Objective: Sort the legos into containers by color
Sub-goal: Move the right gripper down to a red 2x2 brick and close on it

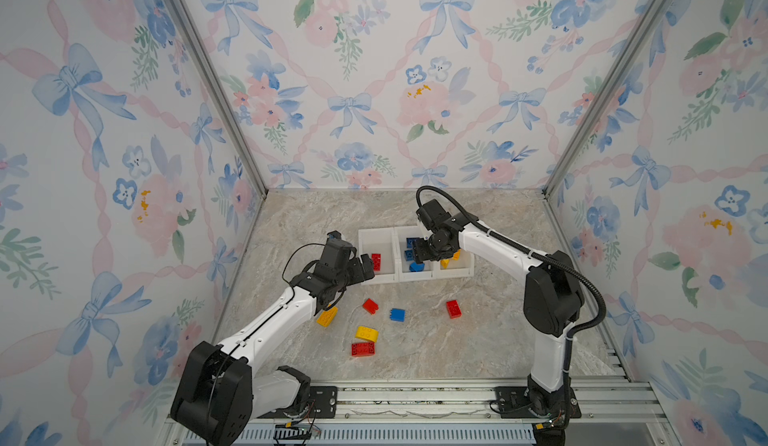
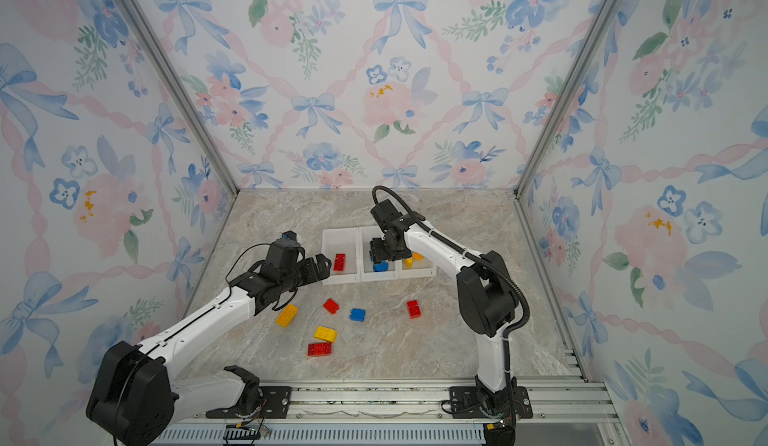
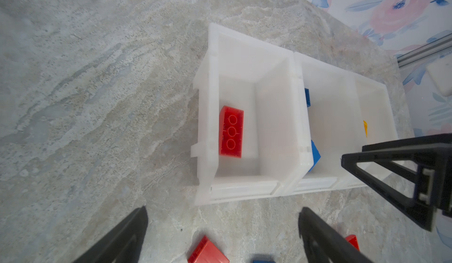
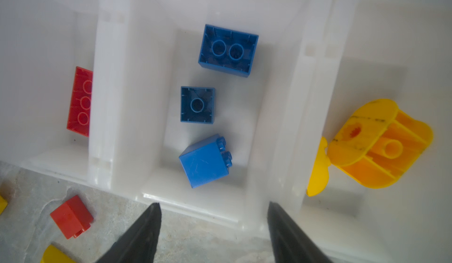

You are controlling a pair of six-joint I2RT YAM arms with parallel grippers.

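Three joined white containers (image 1: pixel 376 232) stand mid-table. The left one holds a red lego (image 3: pixel 231 131). Three blue legos (image 4: pixel 205 161) lie in the middle one (image 4: pixel 115 102), and yellow legos (image 4: pixel 381 144) in the right one. My right gripper (image 4: pixel 213 205) hangs open and empty over the middle container's front edge, seen also in a top view (image 1: pixel 417 253). Beside the left container's front corner, my left gripper (image 1: pixel 365 267) is wide open with nothing between its fingers (image 3: pixel 132 227). Loose on the table are two yellow legos (image 1: pixel 327 316), a blue one (image 1: pixel 397 314) and three red ones (image 1: pixel 370 305).
The loose bricks lie between the two arms, in front of the containers. Floral walls with metal posts (image 1: pixel 552 190) close in the marble table (image 1: pixel 316 224) on three sides. A metal rail (image 1: pixel 415 398) runs along the front edge.
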